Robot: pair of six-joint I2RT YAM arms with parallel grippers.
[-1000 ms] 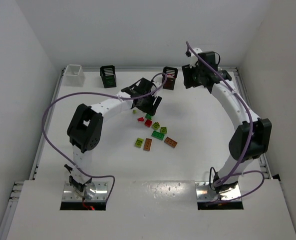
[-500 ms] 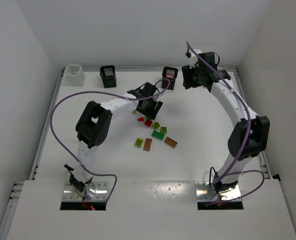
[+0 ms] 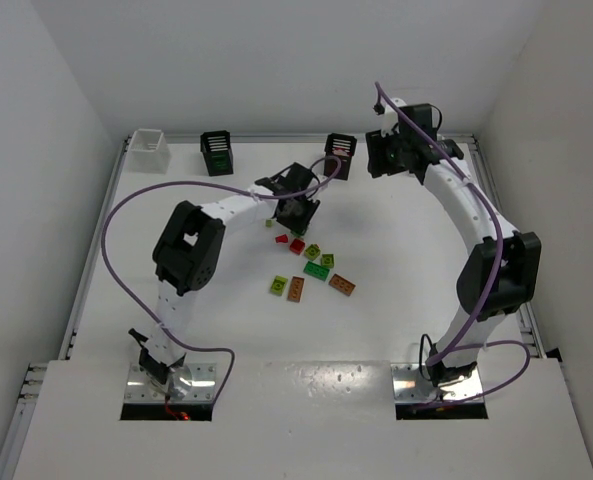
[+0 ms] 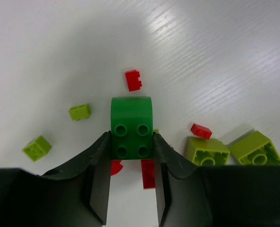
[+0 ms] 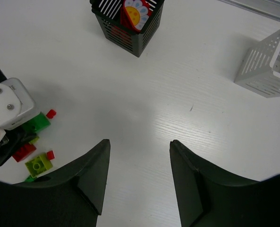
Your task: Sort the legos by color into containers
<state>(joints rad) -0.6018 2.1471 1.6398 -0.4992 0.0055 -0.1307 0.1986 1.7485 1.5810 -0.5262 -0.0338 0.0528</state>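
Note:
My left gripper point(image 4: 131, 138) is shut on a green 2x2 brick point(image 4: 131, 126), held over small red pieces point(image 4: 148, 173); in the top view it point(image 3: 296, 212) is at the far edge of the lego pile. Loose legos lie round it: red point(image 4: 133, 80), yellow-green point(image 4: 80, 111) and larger yellow-green bricks point(image 4: 207, 150). The top view shows more: green point(image 3: 315, 270), orange-brown point(image 3: 342, 285) and yellow-green point(image 3: 278, 285). My right gripper point(image 5: 139, 144) is open and empty, high over bare table near a black bin point(image 5: 128, 21) that holds a red flower-printed piece.
A white bin point(image 3: 151, 150) and a black bin point(image 3: 217, 152) stand at the back left, another black bin point(image 3: 340, 155) at the back middle. A second white bin point(image 5: 267, 64) shows at the right of the right wrist view. Purple cables loop beside both arms.
My left arm has swung a little right toward the pile and its gripper looks narrower, now around the green brick. The right arm has barely moved.

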